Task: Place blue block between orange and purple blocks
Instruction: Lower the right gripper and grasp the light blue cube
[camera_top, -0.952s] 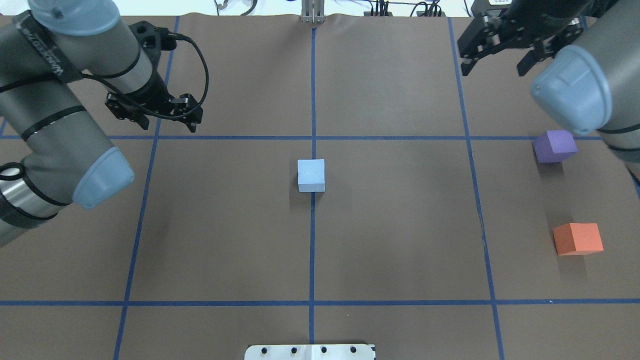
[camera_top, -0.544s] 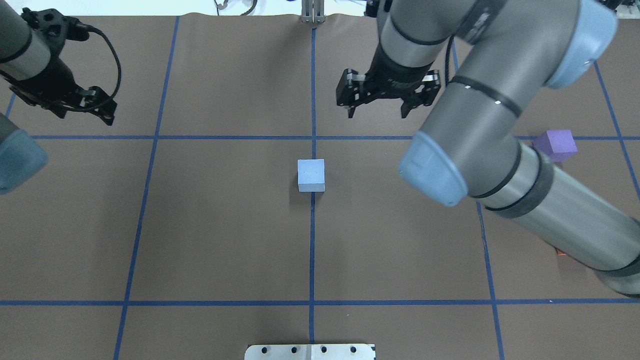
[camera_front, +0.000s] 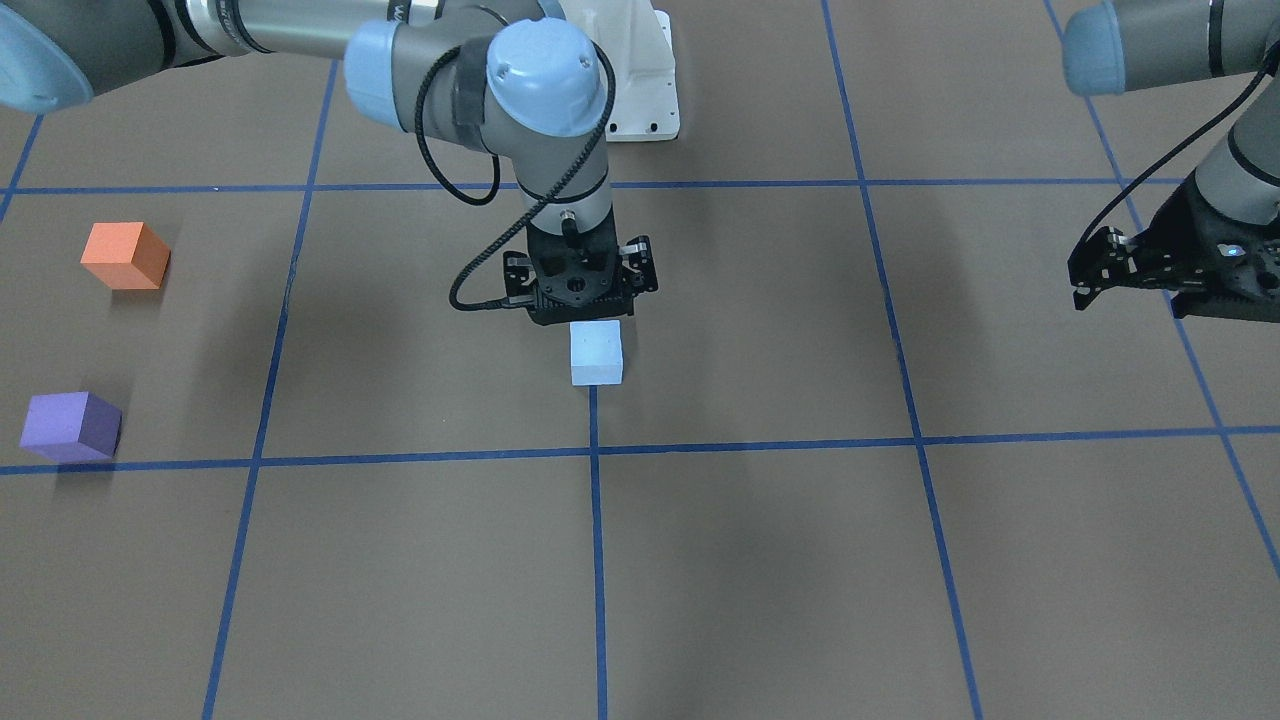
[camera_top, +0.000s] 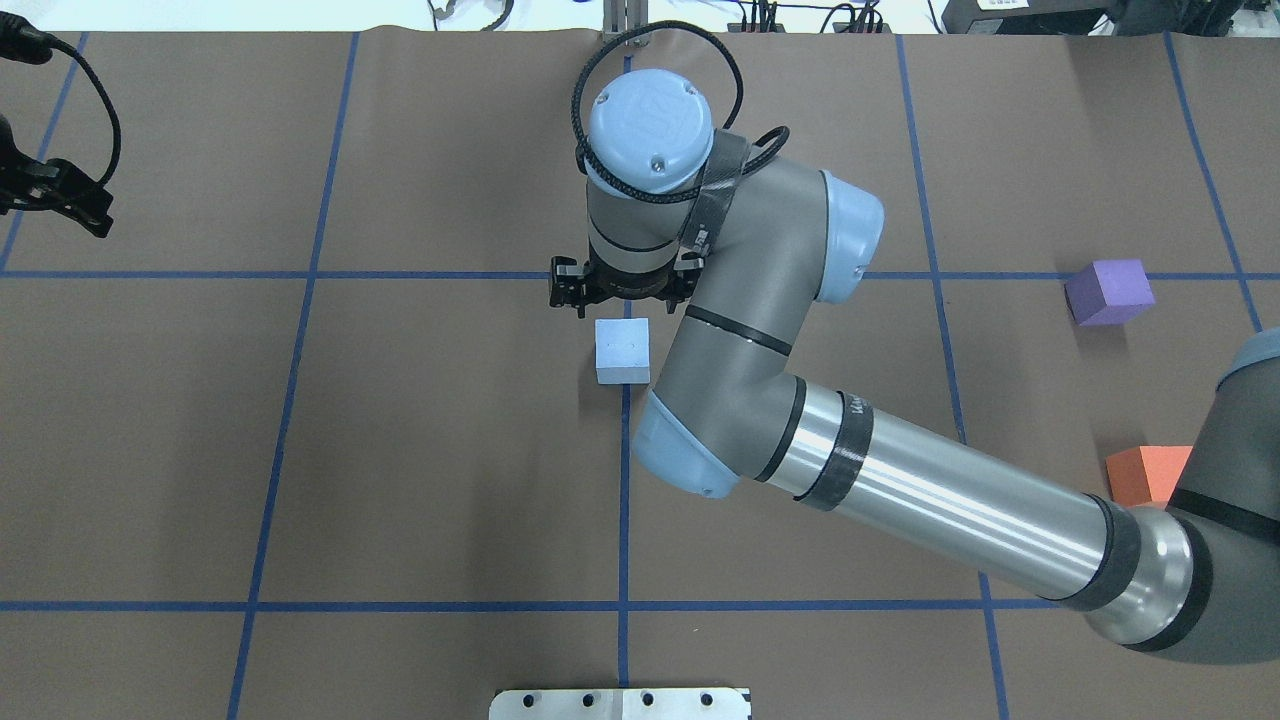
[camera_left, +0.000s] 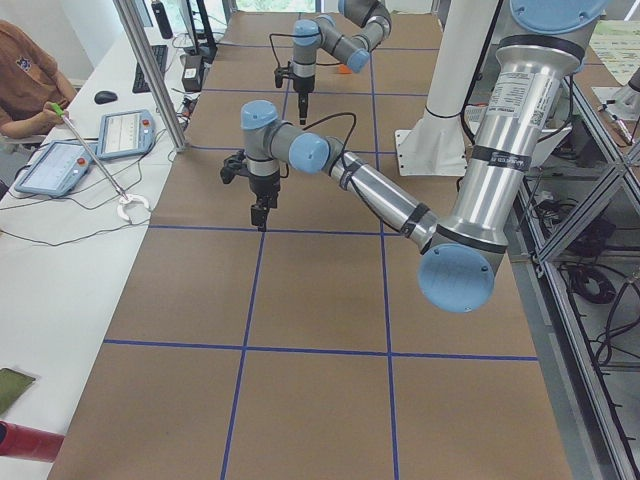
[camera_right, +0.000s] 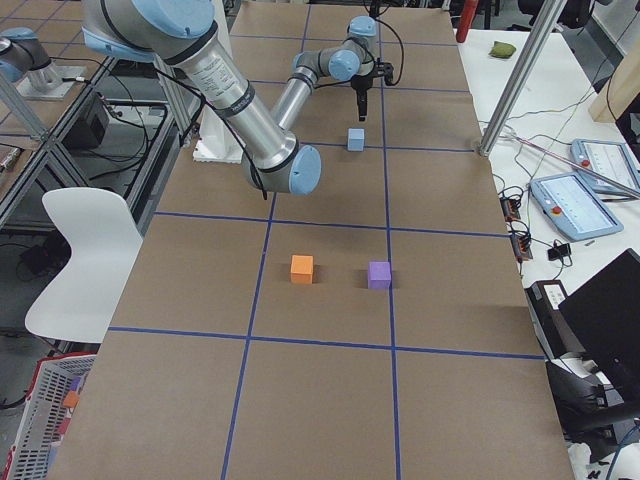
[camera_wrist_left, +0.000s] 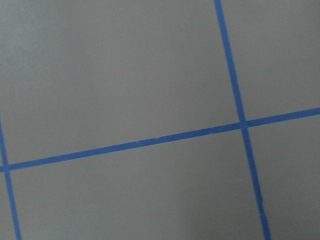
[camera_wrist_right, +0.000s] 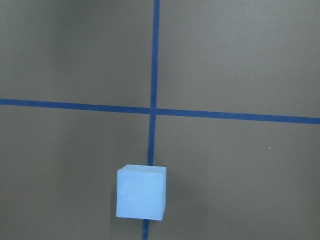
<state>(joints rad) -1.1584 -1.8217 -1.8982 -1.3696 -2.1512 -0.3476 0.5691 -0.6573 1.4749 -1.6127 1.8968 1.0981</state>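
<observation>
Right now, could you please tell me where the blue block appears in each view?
Front-facing: blue block centre.
Overhead: blue block centre.
Exterior left: not discernible.
Exterior right: blue block upper middle.
Left wrist: absent.
Right wrist: blue block bottom centre.
Landmark: the blue tape line beneath it.

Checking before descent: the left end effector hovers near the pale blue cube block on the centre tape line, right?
No: the right end effector hovers near the pale blue cube block on the centre tape line, per the overhead view.
</observation>
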